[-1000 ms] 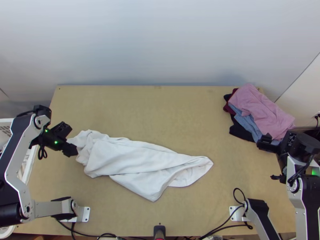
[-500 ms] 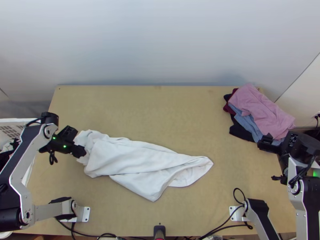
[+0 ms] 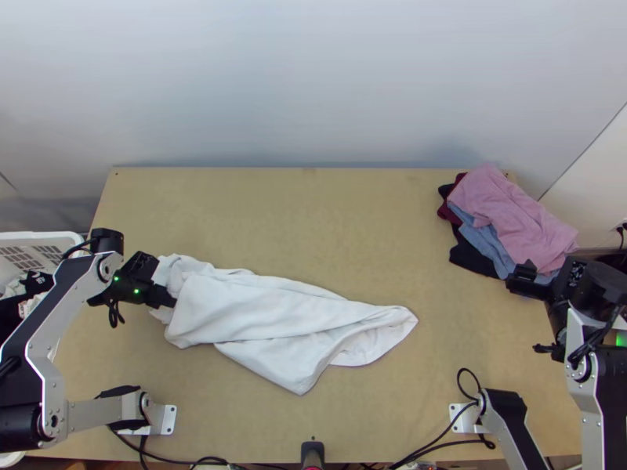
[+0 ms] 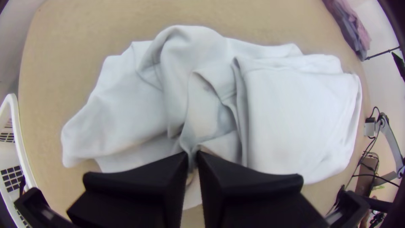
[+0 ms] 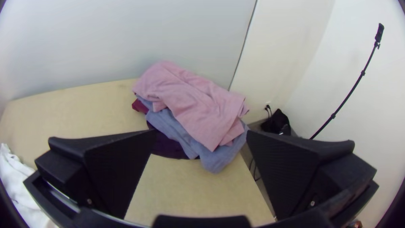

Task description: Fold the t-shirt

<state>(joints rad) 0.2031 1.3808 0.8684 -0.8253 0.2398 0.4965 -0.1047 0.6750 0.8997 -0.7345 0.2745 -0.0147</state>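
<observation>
Top view: on the table (image 3: 313,211), left of and across the middle, a white shirt (image 3: 259,309), loosely folded over itself, wrinkled, tapering towards the right. At its broad left end, in among the bunched folds, the left gripper (image 3: 165,288). By the table's left edge, a white basket (image 3: 35,236) with dark and white clothes (image 3: 12,309) inside. Over at the right, just beside the near end of a pile (image 3: 513,215), the right gripper (image 3: 551,276), well apart from the shirt. In the pile, pink cloth uppermost, then blue, with maroon and black showing beneath. Left wrist view: fingers (image 4: 139,181) nearly together at the tips, clenched on a crumpled bit of shirt, with loose folds fanning out to both sides and a broad, smoother panel on one side. Right wrist view: fingers (image 5: 122,169) spread wide, released, with bare table and part of the pile visible between. Against the pale wall (image 5: 371,105) beyond, a thin black pole (image 5: 352,90), slanting.
</observation>
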